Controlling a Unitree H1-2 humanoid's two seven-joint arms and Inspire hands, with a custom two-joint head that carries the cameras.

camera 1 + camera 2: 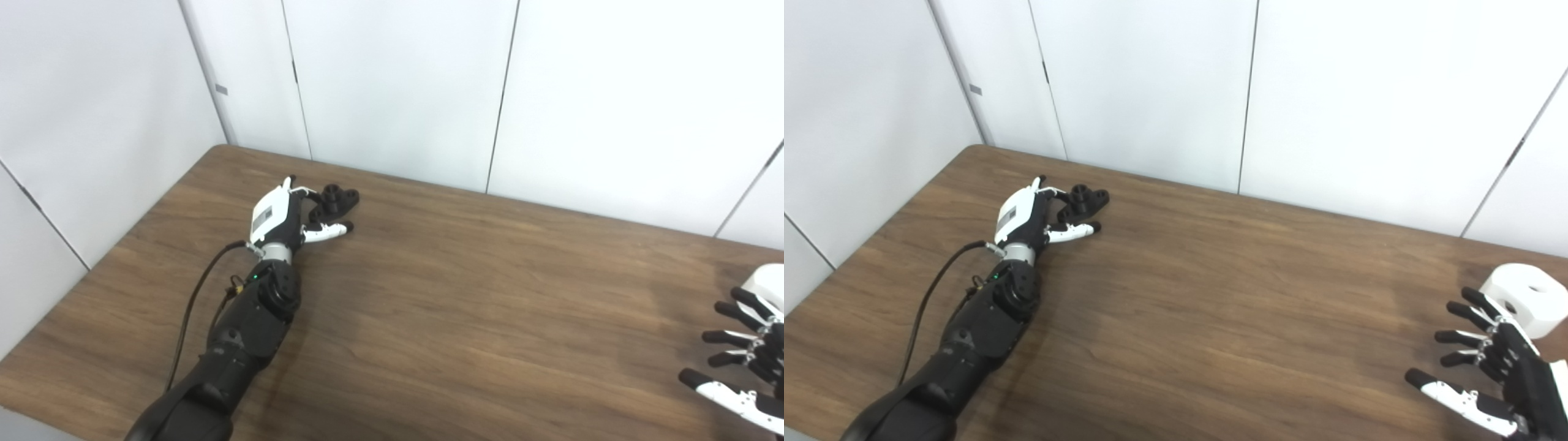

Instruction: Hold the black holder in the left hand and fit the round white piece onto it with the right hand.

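The left hand [1029, 214], white across its back and black at the fingers, is lying low over the far left part of the brown wood-grain table [1213, 306], reaching toward the back edge near the corner. Its fingers are curling around the left side of the small black plastic holder [1084, 202], a flat lobed piece with a short round post standing up from it, while its white thumb is pointing out along the tabletop just in front of that piece. The fingers are touching the holder, which is sitting on the wood, but whether they are actually gripping it cannot be told from either view. A black cable [931, 288] is looping beside the dark forearm that is coming in from the lower left. Far across the table, at the lower right, the right hand [1488, 361] is hovering with its black fingers spread wide apart and holding nothing, palm turned toward the middle of the table. Just behind those spread fingers, near the right edge, the round white piece [1528, 294] is resting on the table, a thick disc with a dark hole in its top and another in its side; the fingertips are lying close to it, without closing on it. White wall panels [1151, 79] are standing behind the table.
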